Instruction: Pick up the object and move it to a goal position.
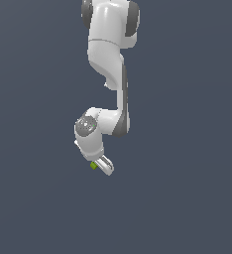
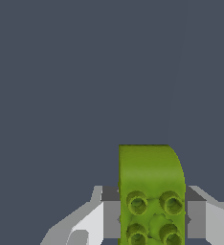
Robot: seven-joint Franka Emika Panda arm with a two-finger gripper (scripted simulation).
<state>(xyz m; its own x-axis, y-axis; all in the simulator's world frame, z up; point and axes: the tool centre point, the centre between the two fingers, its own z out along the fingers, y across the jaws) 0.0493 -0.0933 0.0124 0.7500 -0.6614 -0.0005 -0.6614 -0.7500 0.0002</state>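
lime-green studded block point(image 2: 151, 191) clamped between the fingers point(image 2: 90, 222) of the claw point(image 1: 101, 166), both sides touching.

The block point(image 2: 151, 191) sits between the 2 fingers point(image 2: 207, 220) of the gripper point(image 1: 101, 166), touching a finger on each side. In the exterior view, the block point(image 1: 93, 165) lies at the gripper's tip, on the exterior view's left of it. The arm point(image 1: 110, 69) rises above the gripper, its upper links reaching the frame's top edge. The flat surface point(image 1: 187, 208) spreads around and below the gripper.
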